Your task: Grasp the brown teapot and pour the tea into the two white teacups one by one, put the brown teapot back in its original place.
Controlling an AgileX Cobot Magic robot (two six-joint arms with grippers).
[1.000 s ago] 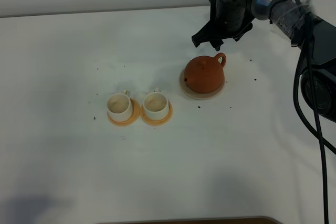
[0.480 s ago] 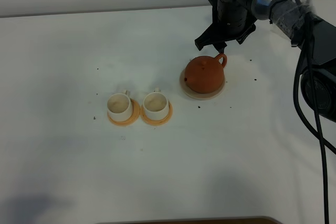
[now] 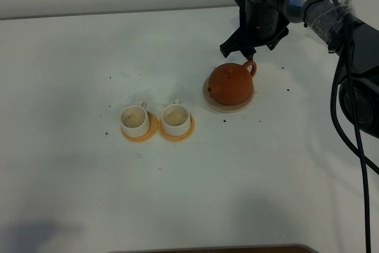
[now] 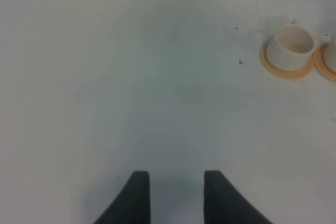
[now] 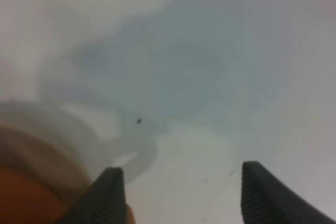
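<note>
My right gripper [image 3: 243, 51] hangs with jaws wide and empty just behind the teapot [image 3: 231, 84], over its handle [image 3: 250, 67]. The teapot sits lidded on the cream coaster [image 3: 220, 108], its spout toward the near cup [image 3: 176, 118] and far cup [image 3: 135, 118], its handle toward my jaws. Both cups look pale inside. My left gripper [image 4: 176, 198] is open and empty, well away from the teapot.

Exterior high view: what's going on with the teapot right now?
The right gripper, jaws open, hovers just above the brown teapot by its handle; nothing is grasped. The teapot sits on its cream coaster. The two white teacups stand on orange coasters, insides pale, so pouring has apparently not begun. The left gripper hangs open over bare table.
</note>
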